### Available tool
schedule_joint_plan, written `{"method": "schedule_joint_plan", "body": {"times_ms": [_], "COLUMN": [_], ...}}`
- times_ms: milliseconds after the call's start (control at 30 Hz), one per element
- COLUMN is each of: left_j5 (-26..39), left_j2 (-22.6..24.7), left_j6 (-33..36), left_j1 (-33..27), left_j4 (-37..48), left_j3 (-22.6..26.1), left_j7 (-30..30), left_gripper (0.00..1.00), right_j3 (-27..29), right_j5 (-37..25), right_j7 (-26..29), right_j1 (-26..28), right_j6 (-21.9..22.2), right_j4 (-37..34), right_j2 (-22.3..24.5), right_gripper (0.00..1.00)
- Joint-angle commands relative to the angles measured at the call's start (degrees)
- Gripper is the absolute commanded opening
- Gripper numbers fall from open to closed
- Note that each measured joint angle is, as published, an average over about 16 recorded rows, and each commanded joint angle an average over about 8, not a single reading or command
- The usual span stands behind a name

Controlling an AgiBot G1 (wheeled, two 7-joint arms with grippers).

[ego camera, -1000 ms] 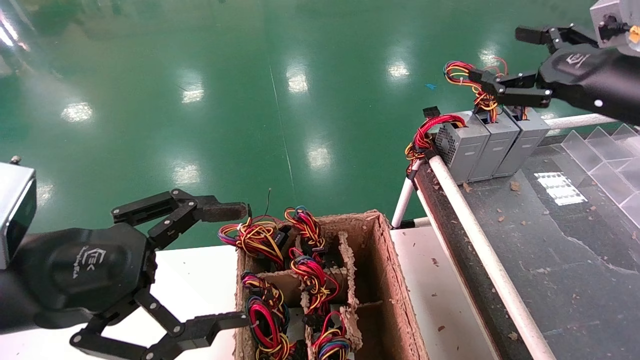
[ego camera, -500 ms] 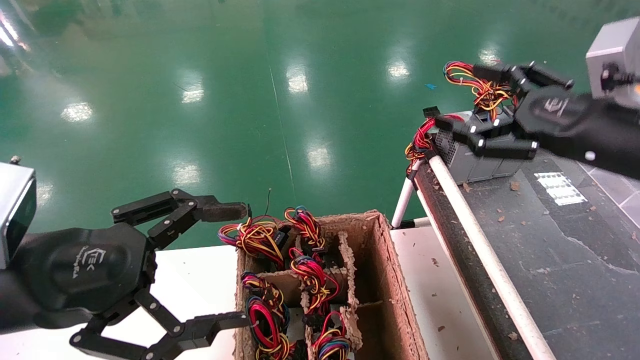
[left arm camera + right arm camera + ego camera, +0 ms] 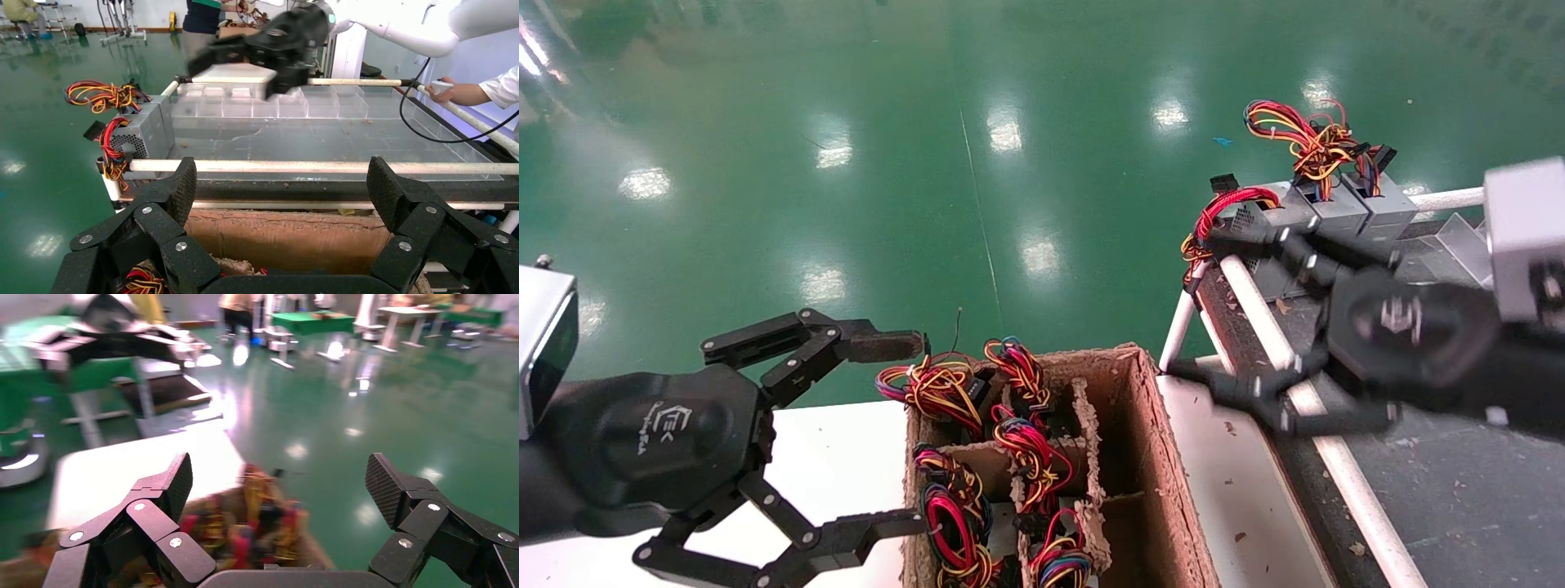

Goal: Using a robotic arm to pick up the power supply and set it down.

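Observation:
Three grey power supplies [image 3: 1387,204] stand in a row at the far end of the dark conveyor surface [image 3: 1459,506], their wire bundles [image 3: 1302,135] sticking up. One shows in the left wrist view [image 3: 144,131]. More wire bundles [image 3: 1028,441] fill a cardboard box [image 3: 1144,457]. My right gripper [image 3: 1199,306] is open and empty, hanging over the white rail between that row and the box. Its wrist view shows its fingers [image 3: 278,478] spread above the blurred box [image 3: 245,530]. At the box's left side my left gripper [image 3: 919,431] [image 3: 283,180] is open and empty.
A white rail [image 3: 1258,306] edges the conveyor next to the box. Clear plastic dividers [image 3: 1459,233] lie to the right of the power supplies. The box stands on a white table [image 3: 846,457]. A person's hand [image 3: 465,93] rests at the conveyor's far side. Green floor lies beyond.
My right gripper has left the row of power supplies and swung down toward the cardboard box, still open and empty. The left arm has not moved.

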Motion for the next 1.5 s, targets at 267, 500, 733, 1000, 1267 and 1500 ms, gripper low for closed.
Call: {"method": "schedule_joint_plan", "body": {"times_ms": [267,500,733,1000,1267,1500], "left_j5": [-0.02,-0.04,-0.04,-0.04,-0.04,-0.04], "left_j2": [-0.01,-0.01,-0.01,-0.01,-0.01,-0.01], "left_j6": [-0.02,-0.04,-0.04,-0.03,-0.03,-0.02], "left_j1": [0.01,0.01,0.01,0.01,0.01,0.01], "left_j4": [0.01,0.02,0.02,0.02,0.02,0.02], "left_j3": [0.01,0.01,0.01,0.01,0.01,0.01], "left_j7": [0.01,0.01,0.01,0.01,0.01,0.01], "left_gripper": [1.0,1.0,1.0,1.0,1.0,1.0], "right_j3": [0.67,0.81,0.75,0.7,0.66,0.64], "right_j5": [5.32,6.24,5.7,5.34,5.11,5.03], "right_j7": [3.81,4.17,3.93,3.78,3.7,3.68], "right_j1": [-6.59,-7.61,-6.94,-6.54,-6.34,-6.24], "right_j6": [-4.1,-4.71,-4.31,-4.05,-3.92,-3.86], "right_j4": [9.13,10.46,9.59,9.02,8.72,8.58], "right_j2": [2.54,2.96,2.73,2.56,2.47,2.45], "right_gripper": [1.0,1.0,1.0,1.0,1.0,1.0]}}
